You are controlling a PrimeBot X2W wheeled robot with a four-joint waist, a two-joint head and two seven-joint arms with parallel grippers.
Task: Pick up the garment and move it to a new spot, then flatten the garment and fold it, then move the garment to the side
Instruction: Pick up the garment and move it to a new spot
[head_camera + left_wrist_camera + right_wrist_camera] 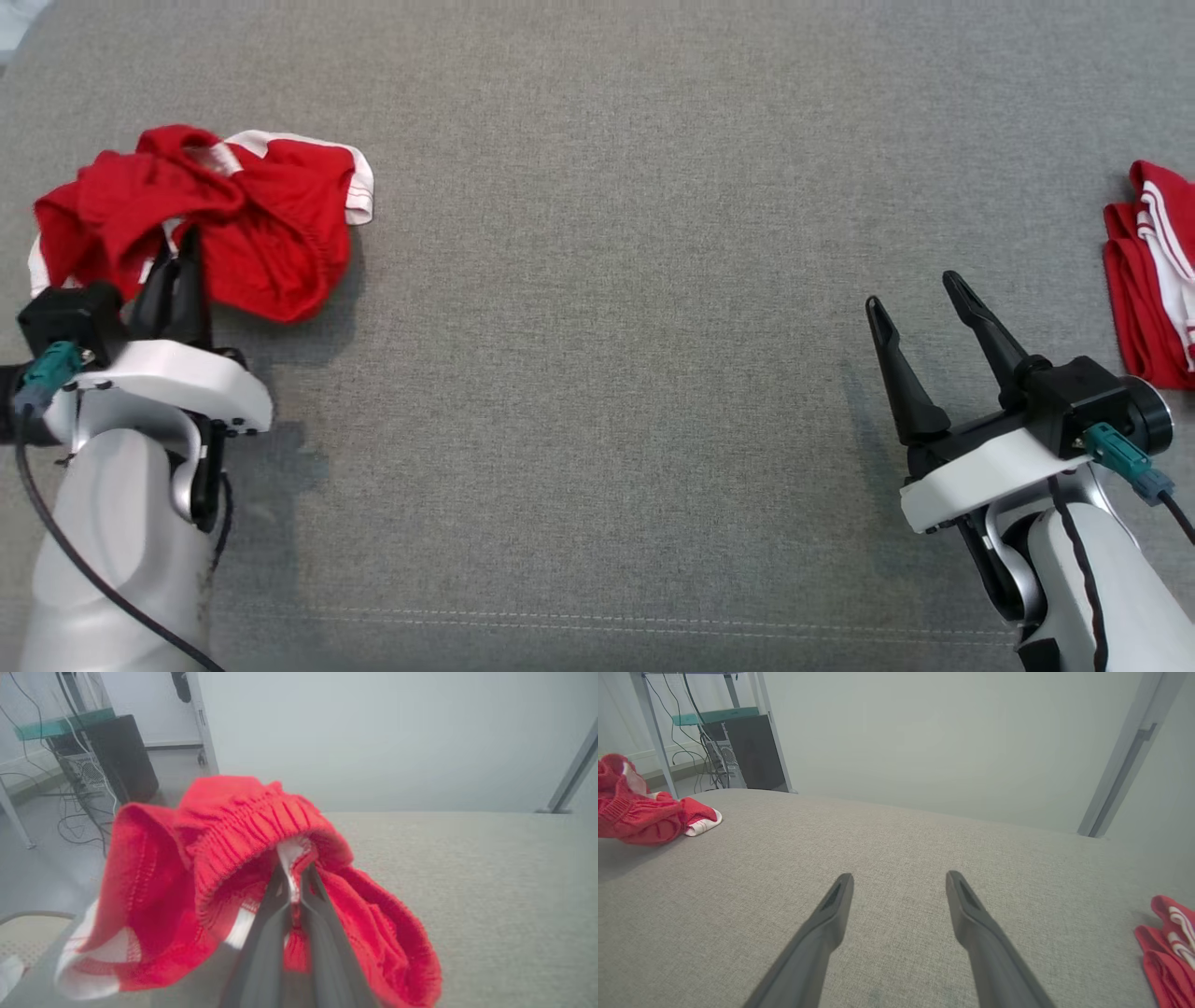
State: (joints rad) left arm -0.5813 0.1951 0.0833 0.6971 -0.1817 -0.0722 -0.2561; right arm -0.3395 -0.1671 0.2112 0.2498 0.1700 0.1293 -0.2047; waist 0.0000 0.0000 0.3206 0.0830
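The crumpled red knit garment with white trim (252, 224) sits heaped at ten o'clock on the grey fabric-covered counter (597, 373). The left pincer (182, 252) is clamped tight on a fold by its ribbed waistband. The right pincer (913, 291), at four o'clock, gapes wide and empty. A folded red-and-white cloth (1153, 280) lies at three o'clock.
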